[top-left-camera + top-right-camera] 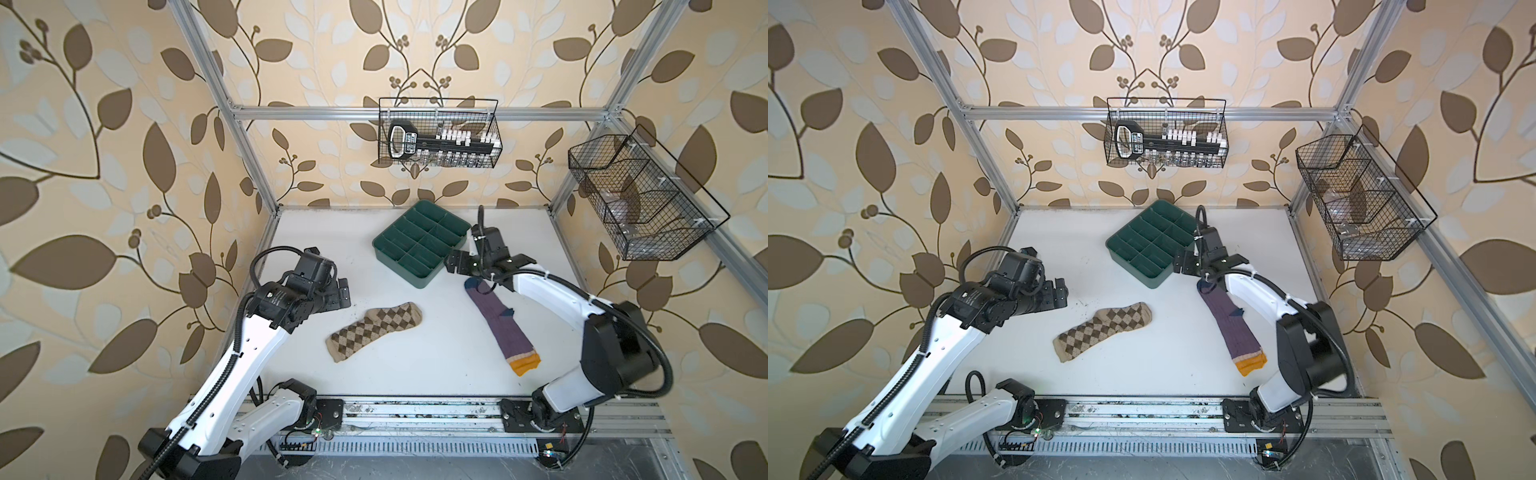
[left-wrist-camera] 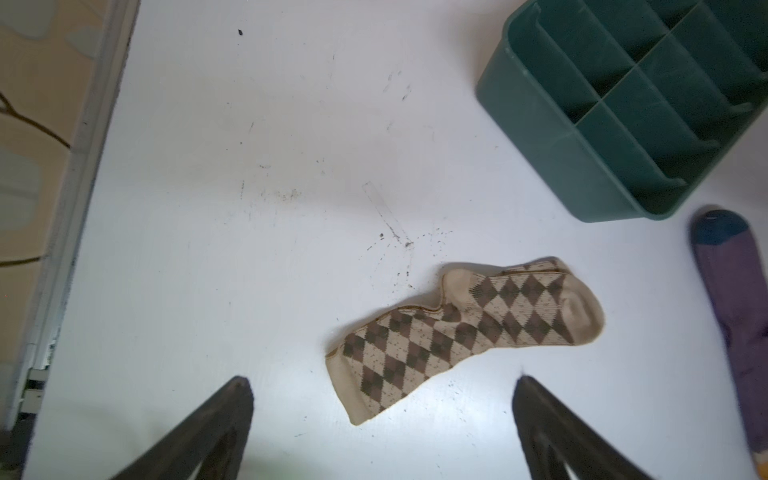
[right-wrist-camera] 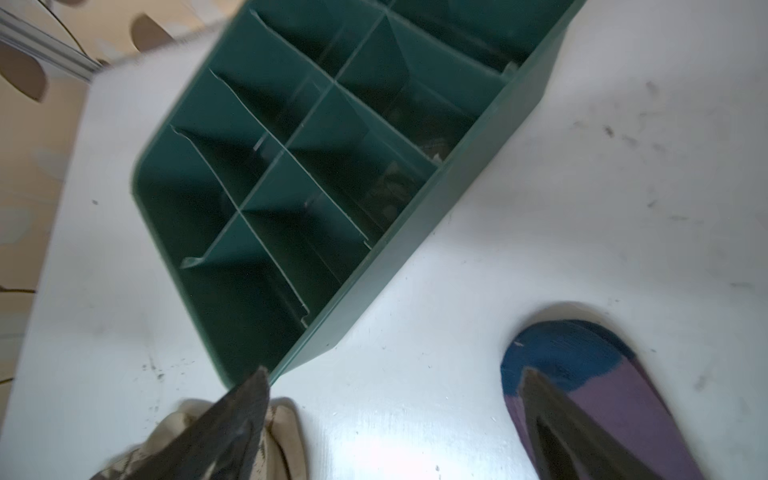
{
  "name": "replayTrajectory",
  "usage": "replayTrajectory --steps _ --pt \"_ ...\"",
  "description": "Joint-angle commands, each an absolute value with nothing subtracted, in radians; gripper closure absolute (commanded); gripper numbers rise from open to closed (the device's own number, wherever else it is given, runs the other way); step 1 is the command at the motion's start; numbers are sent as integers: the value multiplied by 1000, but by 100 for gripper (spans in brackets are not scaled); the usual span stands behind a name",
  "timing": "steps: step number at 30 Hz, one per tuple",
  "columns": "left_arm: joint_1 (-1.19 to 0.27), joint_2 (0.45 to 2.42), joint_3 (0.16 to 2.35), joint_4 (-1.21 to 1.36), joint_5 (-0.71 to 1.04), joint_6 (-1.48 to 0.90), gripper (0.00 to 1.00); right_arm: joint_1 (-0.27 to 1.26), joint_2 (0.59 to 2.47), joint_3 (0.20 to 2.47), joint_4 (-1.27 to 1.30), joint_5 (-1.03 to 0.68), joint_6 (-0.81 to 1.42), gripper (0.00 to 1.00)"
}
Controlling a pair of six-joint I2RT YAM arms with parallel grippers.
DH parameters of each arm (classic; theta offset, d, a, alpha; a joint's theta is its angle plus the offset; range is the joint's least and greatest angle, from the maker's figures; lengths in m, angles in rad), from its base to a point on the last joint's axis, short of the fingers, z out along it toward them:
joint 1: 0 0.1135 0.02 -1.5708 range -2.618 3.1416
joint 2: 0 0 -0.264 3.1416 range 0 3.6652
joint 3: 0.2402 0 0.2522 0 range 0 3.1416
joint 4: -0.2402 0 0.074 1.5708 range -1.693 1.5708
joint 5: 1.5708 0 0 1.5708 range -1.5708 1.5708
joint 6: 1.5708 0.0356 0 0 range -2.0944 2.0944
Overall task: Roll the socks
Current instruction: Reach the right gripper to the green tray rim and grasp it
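Two socks lie flat and apart on the white table. The tan argyle sock (image 1: 374, 330) (image 1: 1102, 330) (image 2: 457, 332) sits left of centre. The purple sock (image 1: 500, 326) (image 1: 1231, 328) (image 2: 735, 291) lies on the right, with its blue toe toward the tray and its orange cuff toward the front. My left gripper (image 1: 343, 293) (image 1: 1061, 293) (image 2: 383, 380) hangs open just left of the tan sock, holding nothing. My right gripper (image 1: 455, 264) (image 1: 1179, 262) (image 3: 395, 372) is open above the table beside the blue toe (image 3: 582, 365), holding nothing.
A green divided tray (image 1: 397, 266) (image 1: 1129, 266) (image 2: 540, 137) (image 3: 415, 232) stands at the back centre, close to my right gripper. A wire basket (image 1: 438, 133) holding tools hangs on the back wall; another (image 1: 640, 195) hangs on the right wall. Aluminium frame posts border the table.
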State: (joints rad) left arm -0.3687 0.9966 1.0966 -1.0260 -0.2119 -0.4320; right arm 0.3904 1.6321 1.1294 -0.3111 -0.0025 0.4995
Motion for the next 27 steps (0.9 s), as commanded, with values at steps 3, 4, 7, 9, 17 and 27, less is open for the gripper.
replayTrajectory --steps 3,4,7,9,17,27 --pt "-374 979 996 -954 -333 -370 1 439 1803 1314 -452 84 465 9" --pt "-374 968 976 -928 -333 -368 1 443 1839 1350 -473 89 465 10" --pt "-374 951 949 -882 -341 -357 1 448 1926 1436 -515 99 477 13" --pt "-374 948 938 -864 -356 -347 1 449 1958 1470 -509 98 487 15" --pt "-374 915 909 -873 -416 -364 1 457 1960 1491 -441 124 554 13" --pt "-374 892 900 -861 -364 -354 1 460 1896 1452 -367 121 600 6"
